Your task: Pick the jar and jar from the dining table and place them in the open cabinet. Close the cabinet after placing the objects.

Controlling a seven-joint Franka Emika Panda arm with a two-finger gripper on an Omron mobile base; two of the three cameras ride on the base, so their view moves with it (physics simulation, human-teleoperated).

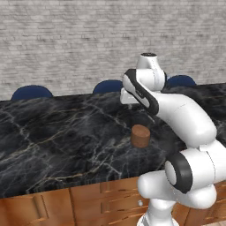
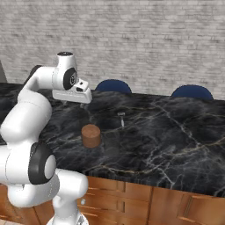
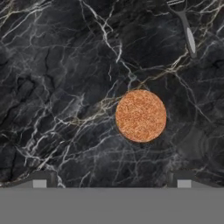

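One squat terracotta-brown jar [image 1: 140, 135] [image 2: 91, 135] stands upright on the black marble dining table [image 1: 53, 137] [image 2: 167, 145], near its front edge. From above it shows as a speckled orange disc [image 3: 141, 116]. My gripper [image 3: 111, 181] hangs well above the table, pointing straight down and open, with nothing between its fingertips [image 3: 39, 183]. The jar sits slightly ahead of the gap and a little toward the right finger. The white hand [image 2: 72, 94] hovers behind and to the left of the jar. The cabinet is in view.
A small silver utensil [image 3: 189, 37] [image 2: 122, 117] lies on the marble beyond the jar. A faint glassy round outline [image 3: 197, 144] shows close beside the jar. Blue chair backs [image 1: 32, 92] [image 2: 191, 91] line the far side. Wooden drawer fronts [image 1: 88, 203] run below the front edge.
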